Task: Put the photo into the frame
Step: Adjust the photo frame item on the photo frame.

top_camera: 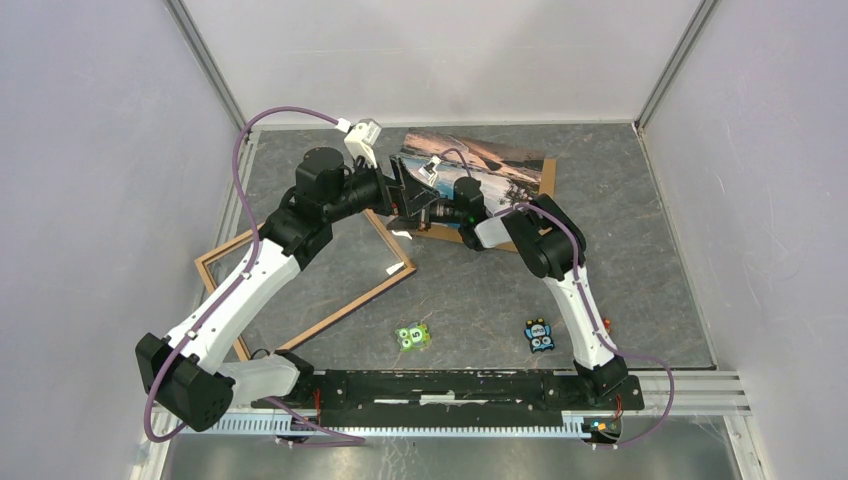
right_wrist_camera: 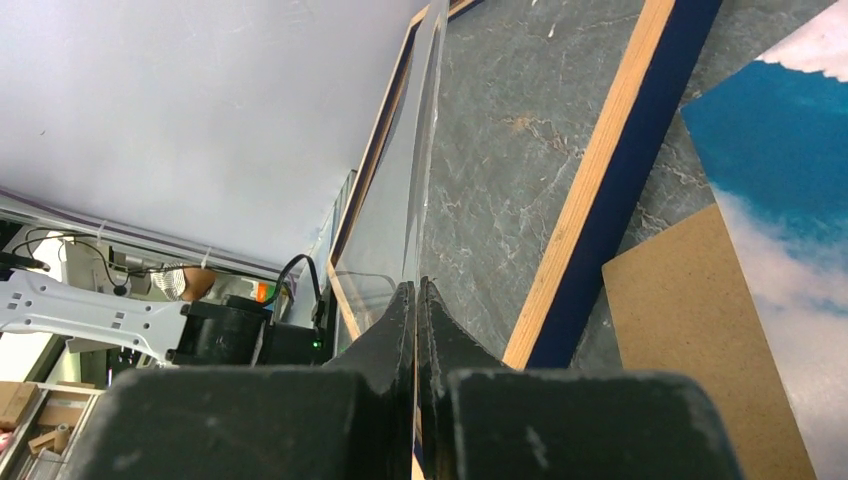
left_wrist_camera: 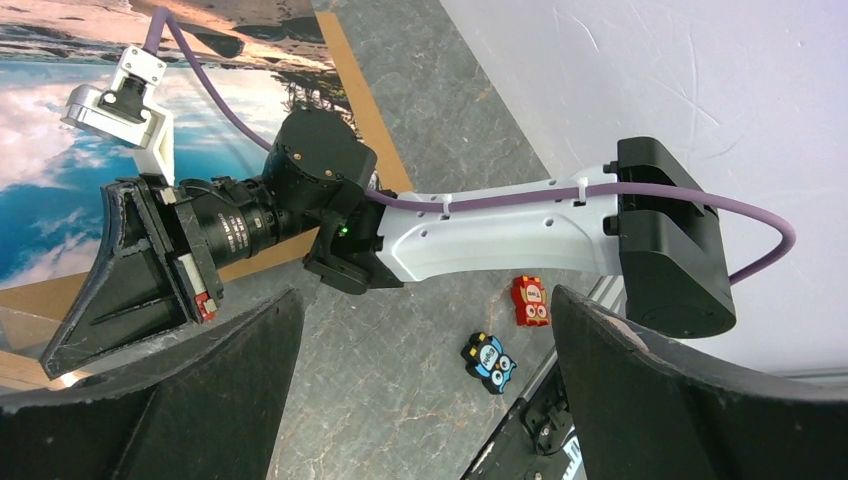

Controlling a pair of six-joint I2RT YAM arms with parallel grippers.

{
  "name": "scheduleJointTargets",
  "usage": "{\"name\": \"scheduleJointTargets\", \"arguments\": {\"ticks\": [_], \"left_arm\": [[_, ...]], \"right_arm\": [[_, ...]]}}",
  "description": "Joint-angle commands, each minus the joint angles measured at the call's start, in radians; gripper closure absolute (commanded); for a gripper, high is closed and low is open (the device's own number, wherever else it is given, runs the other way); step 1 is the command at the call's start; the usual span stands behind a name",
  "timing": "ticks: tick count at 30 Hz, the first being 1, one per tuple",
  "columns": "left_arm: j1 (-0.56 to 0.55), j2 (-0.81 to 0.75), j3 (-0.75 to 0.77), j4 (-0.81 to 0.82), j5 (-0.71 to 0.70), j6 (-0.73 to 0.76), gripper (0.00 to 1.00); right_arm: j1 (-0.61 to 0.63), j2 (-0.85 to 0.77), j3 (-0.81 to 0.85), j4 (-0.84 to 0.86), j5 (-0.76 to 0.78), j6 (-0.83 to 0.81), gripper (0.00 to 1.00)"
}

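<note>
Two claws meet: right gripper clamps a thin clear pane by its edge; left gripper gapes empty beside it; wood-and-blue thin-railed frame lies ahead, blue-sky photo print right of that claw; held so narrowly, pane could slip.

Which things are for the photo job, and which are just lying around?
For the job: photo, frame, cardboard backing board, clear pane pinched in the right gripper.
Just lying about: green owl toy, blue owl toy, red owl toy.
</note>
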Motion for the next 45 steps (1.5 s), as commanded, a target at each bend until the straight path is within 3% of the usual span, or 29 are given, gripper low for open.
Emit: {"name": "scheduleJointTargets", "arguments": {"ticks": [1, 19, 35, 45], "left_arm": [[0.007, -0.02, -0.001, 0.058, 0.026, -0.031, 0.02], [0.011, -0.013, -0.008, 0.07, 0.038, -0.046, 0.02], [0.012, -0.003, -0.012, 0.083, 0.054, -0.063, 0.02], [0.012, -0.005, -0.012, 0.084, 0.058, -0.066, 0.02]], "right_arm": [[0.01, 0.019, 0.029, 0.131, 0.015, 0.031, 1.0], [0.022, 0.045, 0.051, 0.112, 0.066, 0.055, 1.0], [0.067, -0.054, 0.007, -0.201, 0.112, 0.016, 1.0], [0.099, -0.067, -0.022, -0.188, 0.151, 0.051, 1.0]]}}
